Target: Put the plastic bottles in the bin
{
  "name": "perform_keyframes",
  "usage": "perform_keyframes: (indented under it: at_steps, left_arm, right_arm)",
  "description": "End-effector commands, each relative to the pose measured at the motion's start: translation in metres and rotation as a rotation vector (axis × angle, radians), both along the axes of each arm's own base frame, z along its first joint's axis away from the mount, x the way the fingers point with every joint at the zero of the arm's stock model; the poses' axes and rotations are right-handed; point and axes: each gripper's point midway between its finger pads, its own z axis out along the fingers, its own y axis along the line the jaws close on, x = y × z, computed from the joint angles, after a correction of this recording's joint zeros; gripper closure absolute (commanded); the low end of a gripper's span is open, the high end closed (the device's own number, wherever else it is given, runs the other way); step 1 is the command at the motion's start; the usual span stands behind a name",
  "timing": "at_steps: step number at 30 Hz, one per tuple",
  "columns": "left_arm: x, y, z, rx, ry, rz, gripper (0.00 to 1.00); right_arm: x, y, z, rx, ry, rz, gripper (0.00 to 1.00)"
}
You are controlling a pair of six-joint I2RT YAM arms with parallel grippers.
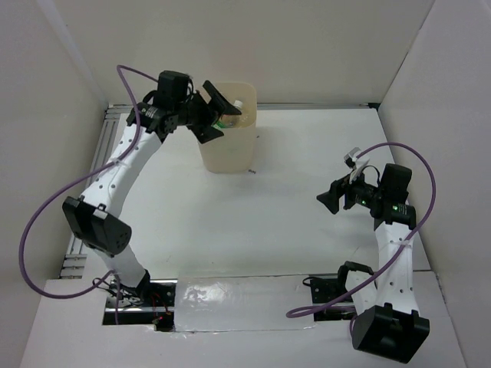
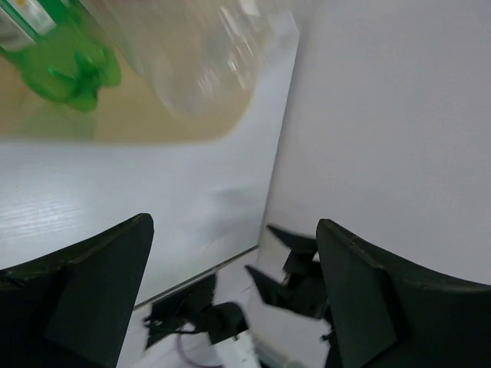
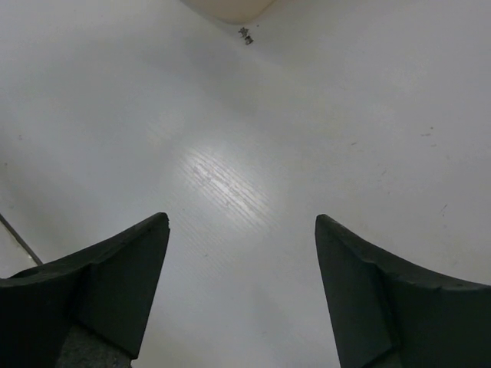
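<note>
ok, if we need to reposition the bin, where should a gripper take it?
The top rim, from above, with one finger inside the wall and one outside. The bin stands upright and open-topped, and its body looks too wide for the jaws to span. Probably best on the side facing the right gripper, since the left gripper hangs open over the left rim.

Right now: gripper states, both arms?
Left gripper: open, holding nothing.
Right gripper: open, holding nothing.

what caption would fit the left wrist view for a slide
Wide-open left jaws above the bin, with a green bottle and a blurred clear bottle at its mouth.
</note>
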Motion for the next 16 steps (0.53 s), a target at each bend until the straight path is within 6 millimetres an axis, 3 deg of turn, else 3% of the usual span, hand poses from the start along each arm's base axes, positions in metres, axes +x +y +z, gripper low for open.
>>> perform_keyframes:
  at_steps: [1, 2, 3, 6, 7, 9, 10, 12, 13, 14, 16]
  left_arm:
    - [-0.065, -0.019, 0.052, 0.041, -0.221, -0.168, 0.0]
    - [-0.077, -0.022, 0.055, 0.074, -0.268, -0.202, 0.0]
    - [-0.107, -0.029, 0.05, 0.151, -0.352, -0.3, 0.0]
    - [-0.137, -0.035, 0.049, 0.239, -0.578, -0.349, 0.0]
    - [-0.17, -0.031, 0.025, 0.275, -0.623, -0.399, 0.0]
    - [-0.184, -0.025, 0.018, 0.285, -0.726, -0.352, 0.0]
    - [-0.198, -0.008, -0.009, 0.306, -0.733, -0.341, 0.0]
    - [-0.2, 0.01, -0.026, 0.326, -0.746, -0.277, 0.0]
    - [-0.199, 0.021, -0.058, 0.374, -0.711, -0.256, 0.0]
    - [-0.205, 0.033, -0.054, 0.358, -0.743, -0.219, 0.0]
    - [-0.199, 0.052, -0.082, 0.418, -0.737, -0.156, 0.0]
  right_arm:
    - [0.001, -0.007, 0.011, -0.032, -0.021, -0.038, 0.15]
    - [0.004, -0.01, 0.015, -0.031, -0.021, -0.064, 0.0]
    - [0.007, -0.014, 0.016, -0.023, 0.003, -0.107, 0.0]
    - [0.016, -0.023, 0.028, -0.013, -0.01, -0.183, 0.0]
    - [0.021, -0.032, 0.028, 0.009, 0.027, -0.277, 0.0]
    - [0.027, -0.047, 0.033, -0.003, 0.032, -0.383, 0.0]
    - [0.028, -0.051, 0.036, -0.006, 0.03, -0.41, 0.0]
    - [0.029, -0.058, 0.037, -0.016, 0.038, -0.457, 0.0]
    - [0.027, -0.061, 0.034, -0.024, 0.049, -0.473, 0.0]
    - [0.027, -0.061, 0.034, -0.024, 0.049, -0.473, 0.0]
    - [0.022, -0.06, 0.044, -0.02, 0.013, -0.487, 0.0]
